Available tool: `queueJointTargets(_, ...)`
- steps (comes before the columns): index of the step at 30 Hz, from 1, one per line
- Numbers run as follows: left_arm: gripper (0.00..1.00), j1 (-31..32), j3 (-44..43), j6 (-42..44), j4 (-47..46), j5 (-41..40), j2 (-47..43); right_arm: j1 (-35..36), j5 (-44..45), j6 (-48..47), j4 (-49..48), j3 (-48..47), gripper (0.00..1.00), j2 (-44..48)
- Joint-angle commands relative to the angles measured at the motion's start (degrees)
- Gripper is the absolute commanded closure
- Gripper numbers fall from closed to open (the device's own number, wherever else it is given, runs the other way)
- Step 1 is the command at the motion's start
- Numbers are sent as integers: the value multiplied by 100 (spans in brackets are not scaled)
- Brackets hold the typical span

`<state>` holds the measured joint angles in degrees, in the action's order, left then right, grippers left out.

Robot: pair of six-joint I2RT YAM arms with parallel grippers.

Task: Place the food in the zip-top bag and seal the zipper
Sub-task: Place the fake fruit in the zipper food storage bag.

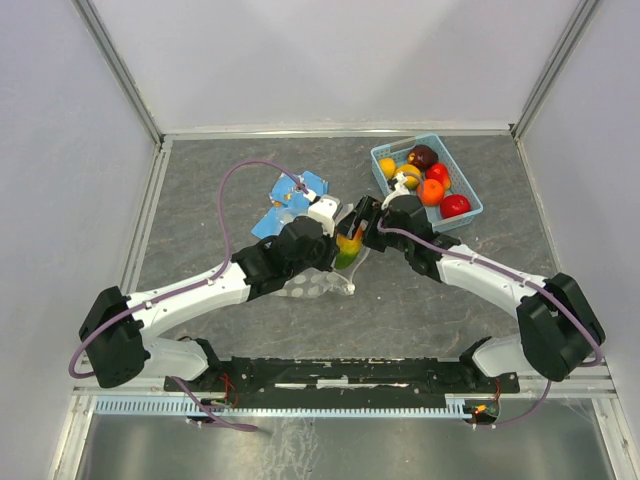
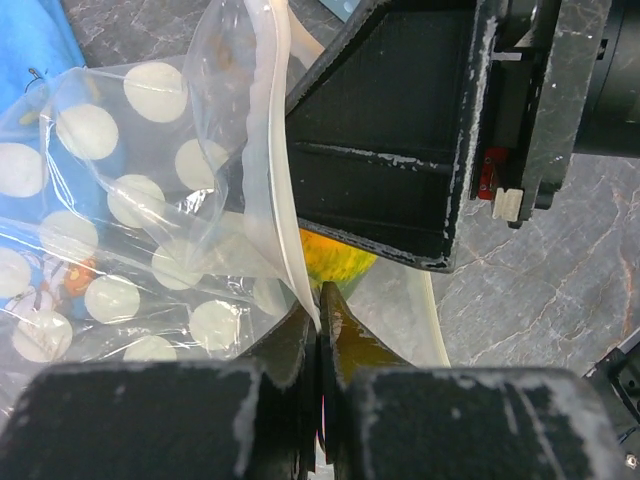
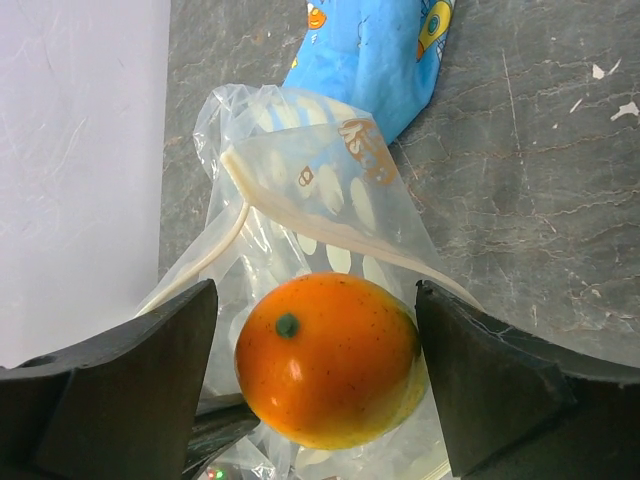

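The left gripper (image 2: 318,300) has its jaws clamped on the zipper (image 2: 283,200), holding the mouth of the zip-top bag (image 2: 130,190) open near the centre of the worktop. The right gripper (image 3: 315,290) has its jaws apart around an orange-green fruit (image 3: 325,360) at that mouth.

The step in hand appears to be release:
- Withdraw the right jaws straight back, clear of the film.
- Hold the zipper pinched.

The other fruits (image 1: 432,190) lie in the light blue basket (image 1: 404,143). A brown print on the bag is not legible.
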<state>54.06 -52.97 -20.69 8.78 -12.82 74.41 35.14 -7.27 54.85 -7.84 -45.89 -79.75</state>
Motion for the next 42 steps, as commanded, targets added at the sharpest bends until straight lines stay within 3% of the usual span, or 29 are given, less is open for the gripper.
queueJointTargets(1, 97, -10, 29, -205, -309, -24, -146, 39, 108, 4, -317, -44, 12, 103)
queueJointTargets(19, 97, -10, 10, -410, -143, -487, -172, 36, 1014, -1526, 1716, -502, 10, 1300)
queueJointTargets(24, 97, -23, 23, -442, -162, -488, -181, 36, 1511, -1808, 2240, -253, 19, 1643)
queueJointTargets(32, 97, -51, 7, -519, -153, -452, -95, 29, 922, -1829, 2451, 119, 32, 1961)
queueJointTargets(36, 97, -56, 16, -557, -204, -404, -91, 35, 836, -1721, 2268, 400, 44, 1919)
queueJointTargets(42, 97, -62, 24, -568, -226, -384, -58, 33, 440, -1423, 1537, 692, 48, 1614)
